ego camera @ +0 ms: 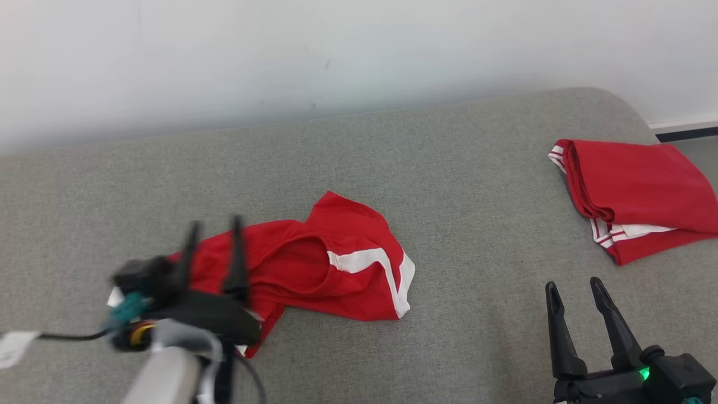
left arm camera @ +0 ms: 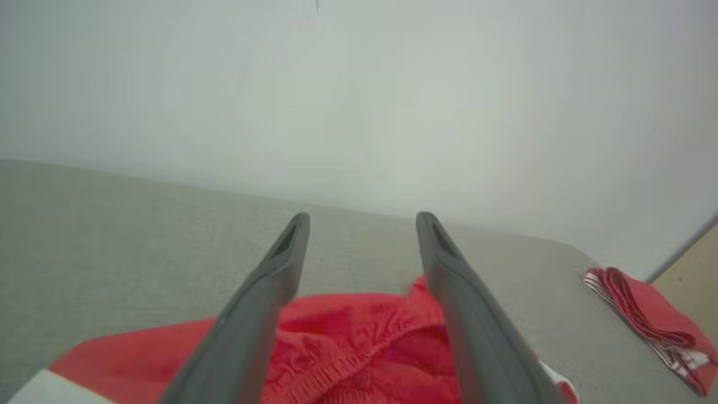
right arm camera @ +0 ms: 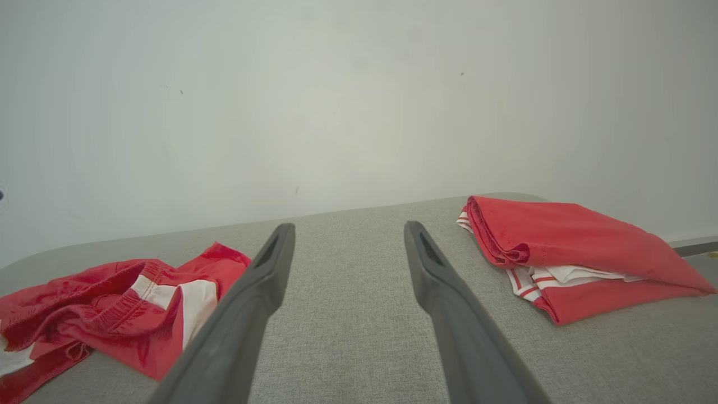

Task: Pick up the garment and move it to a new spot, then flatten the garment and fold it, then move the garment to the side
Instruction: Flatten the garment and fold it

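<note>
the garment [ego camera: 314, 264], red with a white stripe [ego camera: 364, 259], lies crumpled and half twisted on the surface. its gathered waistband [left arm camera: 336, 367] is rucked up near its middle. the left gripper [ego camera: 216, 223] hangs over the garment's left end with its jaws apart and nothing between them. the right gripper [ego camera: 574, 284] waits to the garment's right, well apart from it, also wide open and empty.

the step in hand looks like flattening. to do it well, each gripper should probably take one end of the waistband, pinching a single edge rather than a bunch of layers. then they can draw apart low over the surface until the twist is out. the legs can be tugged straight after that. pulling upward would likely just lift the heap.

the surface [ego camera: 392, 157] is grey woven padding, bare around the garment, so it may drag a little on the cloth. a folded red pile [ego camera: 634, 196] sits far to the garment's right at the rounded corner, and any spreading should stop short of it. beyond the garment rises a plain pale wall [ego camera: 336, 50], and a strip of tan floor [left arm camera: 693, 264] shows past the pile.
</note>
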Robot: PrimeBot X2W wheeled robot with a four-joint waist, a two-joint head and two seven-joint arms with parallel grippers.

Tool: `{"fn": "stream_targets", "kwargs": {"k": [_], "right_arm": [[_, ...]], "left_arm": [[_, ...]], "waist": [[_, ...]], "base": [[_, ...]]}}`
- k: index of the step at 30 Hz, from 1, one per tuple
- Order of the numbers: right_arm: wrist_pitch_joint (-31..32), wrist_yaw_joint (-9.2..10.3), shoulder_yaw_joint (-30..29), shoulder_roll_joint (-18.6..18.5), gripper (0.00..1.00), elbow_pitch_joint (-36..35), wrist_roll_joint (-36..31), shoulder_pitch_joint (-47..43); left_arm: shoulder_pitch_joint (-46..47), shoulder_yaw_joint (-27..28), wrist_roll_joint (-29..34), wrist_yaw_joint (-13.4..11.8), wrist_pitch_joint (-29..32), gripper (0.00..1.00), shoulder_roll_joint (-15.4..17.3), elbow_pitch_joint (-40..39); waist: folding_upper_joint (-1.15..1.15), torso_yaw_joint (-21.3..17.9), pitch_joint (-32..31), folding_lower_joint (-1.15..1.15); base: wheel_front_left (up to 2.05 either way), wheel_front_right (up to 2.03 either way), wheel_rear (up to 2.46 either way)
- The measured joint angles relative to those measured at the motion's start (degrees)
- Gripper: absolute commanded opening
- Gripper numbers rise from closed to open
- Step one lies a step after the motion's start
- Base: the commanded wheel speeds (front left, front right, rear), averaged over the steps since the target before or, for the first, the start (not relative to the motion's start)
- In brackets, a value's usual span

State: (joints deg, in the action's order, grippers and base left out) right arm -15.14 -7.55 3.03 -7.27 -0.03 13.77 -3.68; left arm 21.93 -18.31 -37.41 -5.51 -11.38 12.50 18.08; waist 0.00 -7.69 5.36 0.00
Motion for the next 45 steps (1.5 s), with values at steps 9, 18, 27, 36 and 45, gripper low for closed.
{"fn": "stream_targets", "kwargs": {"k": [9, 18, 27, 36, 45], "right_arm": [[0.0, 0.0, 0.5, -0.1, 1.0, 0.2, -0.3, 1.0], [0.0, 0.0, 0.9, 0.6, 1.0, 0.2, -0.6, 1.3], [0.0, 0.0, 1.8, 1.3, 1.0, 0.5, -0.6, 2.9], [0.0, 0.0, 1.0, 1.5, 1.0, 0.7, -0.8, 2.6], [0.0, 0.0, 1.0, 1.8, 1.0, 1.0, -0.7, 2.1]], "left_arm": [[2.6, -11.8, 3.7, -1.4, 16.5, 1.0, -3.8, 1.5], [6.6, -13.9, 3.5, -3.1, 26.2, 1.0, -4.2, 7.3], [11.9, -14.3, 2.5, -2.3, 30.2, 0.87, -5.5, 14.5], [15.8, -13.3, 0.4, 2.4, 25.5, 0.0, -6.9, 12.8], [24.6, -10.2, -10.7, 6.5, 32.6, 0.0, -9.0, 1.7]], "waist": [[0.0, -1.7, 0.7, 0.0], [0.0, -3.4, 1.6, 0.0], [0.01, -5.0, 3.4, 0.0], [0.01, -6.1, 2.9, 0.01], [0.0, -6.7, 0.7, 0.0]], "base": [[0.0, 0.0, 0.0], [0.0, 0.0, 0.0], [0.0, 0.0, 0.0], [0.0, 0.0, 0.0], [0.0, 0.0, 0.0]]}}
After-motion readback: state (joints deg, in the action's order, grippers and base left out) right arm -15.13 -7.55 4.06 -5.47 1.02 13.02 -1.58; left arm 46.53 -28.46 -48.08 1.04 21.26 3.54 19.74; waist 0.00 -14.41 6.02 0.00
